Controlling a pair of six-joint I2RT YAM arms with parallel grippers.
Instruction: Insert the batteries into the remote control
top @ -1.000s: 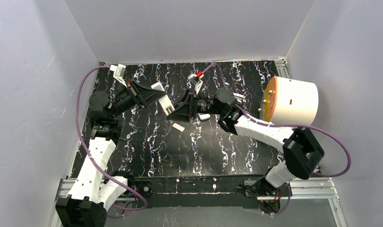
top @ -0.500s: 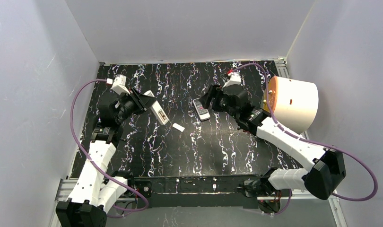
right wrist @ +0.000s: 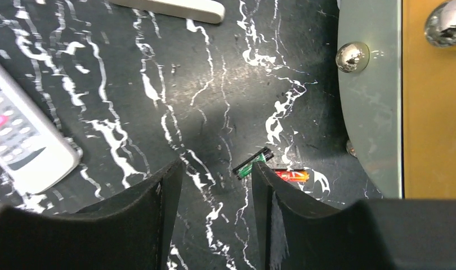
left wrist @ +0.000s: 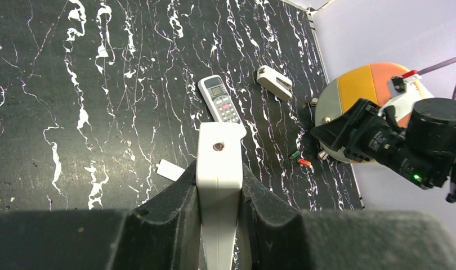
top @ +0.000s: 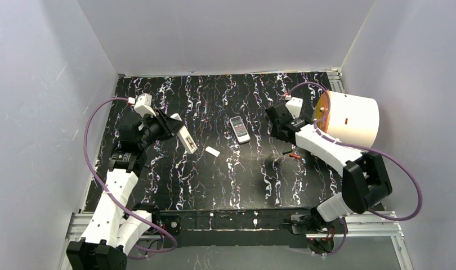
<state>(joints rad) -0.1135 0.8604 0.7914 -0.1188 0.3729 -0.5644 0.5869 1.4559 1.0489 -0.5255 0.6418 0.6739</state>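
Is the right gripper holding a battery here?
No: in the right wrist view the right gripper stands open and empty, while both batteries lie on the table past its fingertips.

Table (right wrist: pixel 175 84) matt black marble-look surface with white veining, white remote (left wrist: pixel 219 163) smooth satin plastic, grey remote (left wrist: pixel 219 99) slightly glossier plastic, right fingers (right wrist: pixel 152 225) matt black plastic, batteries (right wrist: pixel 254 163) glossy wrap, drum face (right wrist: pixel 372 112) dull painted panel with mirror-polished metal studs (right wrist: pixel 352 56).
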